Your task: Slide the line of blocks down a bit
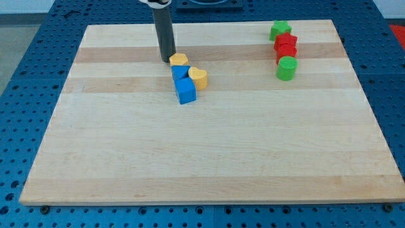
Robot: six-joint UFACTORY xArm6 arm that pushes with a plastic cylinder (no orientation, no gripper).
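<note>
My tip (166, 60) rests on the board at the top left of a small cluster, just touching or nearly touching a yellow block (179, 59). Below that block sit two blue blocks, one (180, 72) above the other (186, 90), forming a short line running down the view. A yellow heart-shaped block (199, 76) lies against their right side. At the view's top right stands another line: a green star-like block (280, 29), two red blocks (285, 42) (286, 52), and a green cylinder (286, 68).
The wooden board (209, 152) lies on a blue perforated table (25, 76). The dark rod (164, 31) rises from the tip toward the view's top.
</note>
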